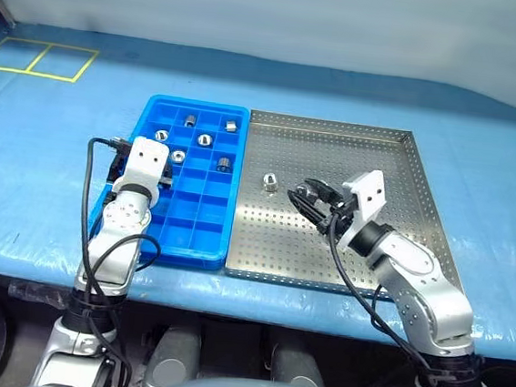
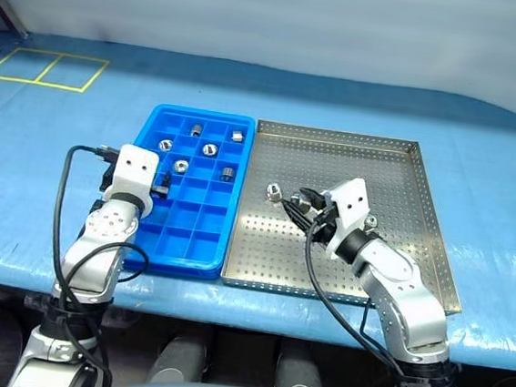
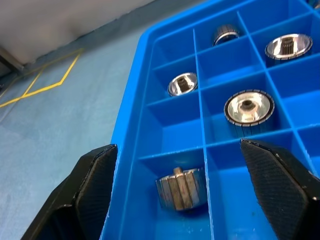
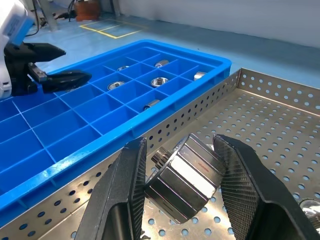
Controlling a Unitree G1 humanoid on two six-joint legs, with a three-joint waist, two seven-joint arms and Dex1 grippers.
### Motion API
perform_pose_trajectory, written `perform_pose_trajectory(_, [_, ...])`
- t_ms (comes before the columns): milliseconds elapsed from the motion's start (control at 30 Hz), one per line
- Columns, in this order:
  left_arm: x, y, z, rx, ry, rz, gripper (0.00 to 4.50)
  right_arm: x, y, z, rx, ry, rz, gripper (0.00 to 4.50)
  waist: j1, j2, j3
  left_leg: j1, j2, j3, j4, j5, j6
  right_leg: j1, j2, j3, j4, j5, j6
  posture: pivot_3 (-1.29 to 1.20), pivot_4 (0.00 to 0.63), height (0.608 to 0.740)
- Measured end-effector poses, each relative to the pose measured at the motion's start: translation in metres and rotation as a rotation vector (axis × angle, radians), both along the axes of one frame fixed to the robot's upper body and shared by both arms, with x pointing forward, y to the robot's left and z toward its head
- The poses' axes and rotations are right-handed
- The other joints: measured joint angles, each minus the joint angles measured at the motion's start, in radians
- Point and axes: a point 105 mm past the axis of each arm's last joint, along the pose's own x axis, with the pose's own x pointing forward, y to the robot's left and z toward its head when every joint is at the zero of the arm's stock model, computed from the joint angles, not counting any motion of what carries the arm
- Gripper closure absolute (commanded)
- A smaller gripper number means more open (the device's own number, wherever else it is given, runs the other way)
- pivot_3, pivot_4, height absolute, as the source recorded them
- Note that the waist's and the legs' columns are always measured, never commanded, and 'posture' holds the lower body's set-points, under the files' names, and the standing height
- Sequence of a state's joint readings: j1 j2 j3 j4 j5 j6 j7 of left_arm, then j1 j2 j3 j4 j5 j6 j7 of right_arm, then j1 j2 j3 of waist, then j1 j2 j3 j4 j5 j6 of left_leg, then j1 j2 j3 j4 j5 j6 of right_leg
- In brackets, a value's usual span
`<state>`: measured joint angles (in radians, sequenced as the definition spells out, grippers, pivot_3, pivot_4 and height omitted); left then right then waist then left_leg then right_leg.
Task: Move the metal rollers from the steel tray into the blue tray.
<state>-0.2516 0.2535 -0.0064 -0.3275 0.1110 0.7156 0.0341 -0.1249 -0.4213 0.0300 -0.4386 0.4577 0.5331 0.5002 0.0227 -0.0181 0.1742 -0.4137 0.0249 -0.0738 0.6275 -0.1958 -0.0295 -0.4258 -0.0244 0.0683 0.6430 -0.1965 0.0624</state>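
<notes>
Rollers (image 1: 191, 121) lay scattered through the blue tray (image 1: 200, 243), each in its own compartment: I counted about six in the upper rows from the head view, some standing on end with the centre hole showing, some on their sides. One more (image 3: 182, 188) lay on its side in a compartment at the tray's left edge, directly between my left gripper's (image 3: 195, 187) fingers (image 3: 97, 182). Those fingers stood wide apart on either side of it, open and touching nothing that I could see; that roller sat loose on the tray floor.

On the steel tray (image 1: 386, 146) I saw one roller (image 1: 269, 182) standing free near the left side of the perforated floor, close to the rim that butts against the blue tray. My right gripper (image 4: 182, 182) hung over the steel tray just to the right of that loose piece, its jaws closed on another roller (image 4: 186, 176), a faceted cylinder held on its side between the two ribbed pads (image 4: 242, 187), with a small stub poking out at one end. A further bit of shiny metal (image 4: 310, 210) showed at the corner of the right wrist view, on the steel floor, too cut off for me to tell what it was.

Both trays sat side by side, touching, on the blue sheet (image 1: 42, 154).
</notes>
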Motion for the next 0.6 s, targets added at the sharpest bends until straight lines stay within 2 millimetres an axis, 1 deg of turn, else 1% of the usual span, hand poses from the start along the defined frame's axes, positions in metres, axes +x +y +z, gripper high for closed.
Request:
perform_pose_trajectory(33, [0.0,-0.006,0.005,-0.019,-0.022,-0.033,0.24,0.0,0.001,0.001,0.002,-0.001,0.003,2.75,0.001,0.0,0.0,0.0,0.0,0.0,0.0,0.0,0.0,0.0,0.0,0.0,0.0,0.0,0.0,0.16,0.15,0.74])
perform_pose_trajectory(100, [-0.002,-0.023,0.016,-0.075,-0.062,-0.146,0.24,0.001,0.003,0.003,0.007,-0.009,0.013,2.75,0.002,0.0,0.0,0.0,0.0,0.0,0.0,0.0,0.0,0.0,0.0,0.0,0.0,0.0,0.0,0.16,0.15,0.74])
perform_pose_trajectory(200, [-0.008,-0.044,0.025,-0.14,-0.074,-0.3,0.24,0.0,0.007,0.005,0.013,-0.012,0.035,2.75,0.0,0.0,0.0,0.0,0.0,0.0,0.0,0.0,0.0,0.0,0.0,0.0,0.0,0.0,0.0,0.16,0.15,0.74])
perform_pose_trajectory(300, [-0.017,-0.062,0.033,-0.192,-0.072,-0.444,0.24,-0.004,0.02,0.005,0.043,0.0,0.089,2.75,-0.005,0.0,0.0,0.0,0.0,0.0,0.0,0.0,0.0,0.0,0.0,0.0,0.0,0.0,0.0,0.16,0.15,0.74])
perform_pose_trajectory(367, [-0.024,-0.064,0.036,-0.178,-0.051,-0.497,0.24,-0.005,0.033,0.007,0.051,0.002,0.138,2.75,-0.011,0.0,0.0,0.001,0.001,0.0,0.0,0.0,0.0,0.0,0.001,0.0,0.0,0.0,0.0,0.17,0.15,0.74])
perform_pose_trajectory(467, [-0.035,-0.06,0.033,-0.131,0.007,-0.546,0.24,-0.006,0.054,0.013,0.072,-0.009,0.214,2.75,-0.014,0.0,0.0,0.001,0.001,0.0,0.0,0.0,0.0,0.0,0.001,0.0,0.001,0.0,0.0,0.19,0.15,0.74])
perform_pose_trajectory(533, [-0.045,-0.056,0.028,-0.089,0.062,-0.576,0.24,-0.004,0.067,0.011,0.082,0.014,0.265,2.75,-0.011,0.0,0.0,0.002,0.001,0.0,0.0,0.0,0.0,0.0,0.001,0.0,0.001,0.0,-0.001,0.21,0.15,0.74])
perform_pose_trajectory(600, [-0.05,-0.054,0.024,-0.07,0.095,-0.582,0.24,-0.001,0.075,0.004,0.084,0.049,0.292,2.75,-0.006,0.0,0.0,0.001,0.001,0.0,0.0,0.0,0.0,0.0,0.001,0.0,0.001,0.0,-0.001,0.23,0.15,0.74])
